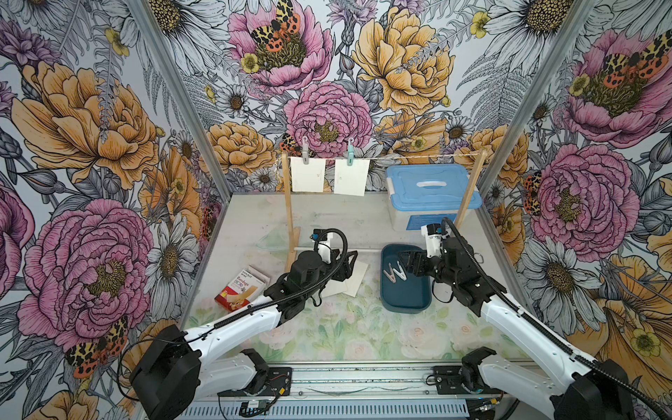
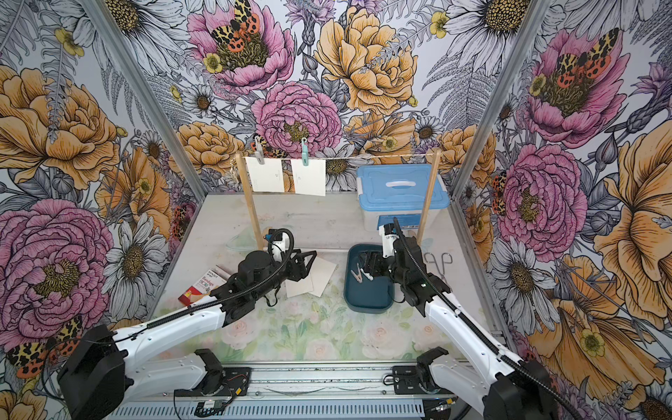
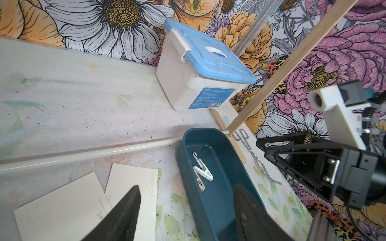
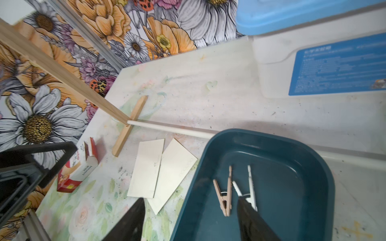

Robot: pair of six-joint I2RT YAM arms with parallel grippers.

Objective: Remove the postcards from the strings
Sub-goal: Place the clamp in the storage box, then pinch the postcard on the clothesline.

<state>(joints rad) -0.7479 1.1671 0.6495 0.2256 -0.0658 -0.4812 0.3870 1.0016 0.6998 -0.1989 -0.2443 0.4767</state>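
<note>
Along the far line: string [image 1: 418, 157] stretched between two wooden posts [image 1: 291, 203], with two postcards [image 1: 307, 174] hanging toward the left post, one under a grey peg [image 1: 304, 147], one under a teal peg [image 1: 350, 152]. On the tabletop [image 1: 327, 218], near the left post's foot: two more postcards [image 4: 146, 167], flat and overlapping. Inside the blue tray [image 1: 403, 294]: two loose pegs [image 4: 224, 194] (one peach, one white).

Left gripper [image 3: 187, 187]: jaws apart, empty, well above the flat cards. Right gripper [image 4: 191, 199]: jaws apart, empty, over the tray beside the loose pegs.

Step in hand, by judgement: halfway, between one card and the next. Next move: a reach up to a hanging peg, a pinch to open it, the card below steadied (thin paper, apt to slip).
</note>
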